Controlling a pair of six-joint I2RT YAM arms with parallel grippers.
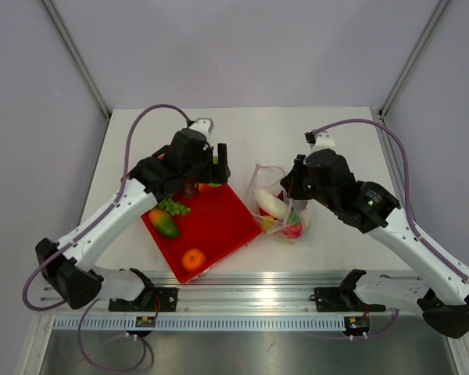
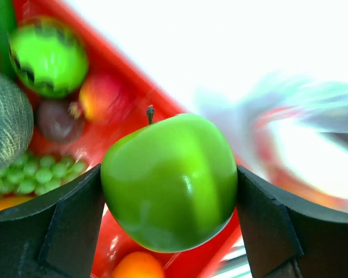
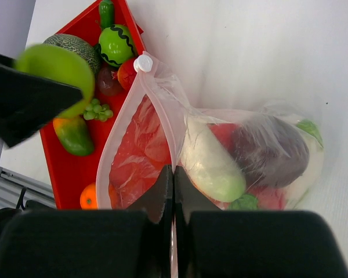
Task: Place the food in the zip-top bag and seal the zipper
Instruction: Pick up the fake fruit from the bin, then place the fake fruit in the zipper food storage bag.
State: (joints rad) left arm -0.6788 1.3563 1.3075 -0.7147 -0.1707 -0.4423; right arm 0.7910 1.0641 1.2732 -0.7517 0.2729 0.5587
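On the left, our left gripper point(image 2: 169, 215) is clamped on a green apple point(image 2: 169, 182), raised over the red tray's point(image 1: 227, 223) far corner. Just right of the tray lies the zip-top bag point(image 3: 162, 110), mouth gaping and food inside, with our right gripper point(image 3: 173, 175) pinching its rim.

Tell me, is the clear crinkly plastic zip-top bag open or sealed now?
Open. In the right wrist view the mouth of the clear plastic bag gapes in a wide loop, and the right gripper pinches its rim.
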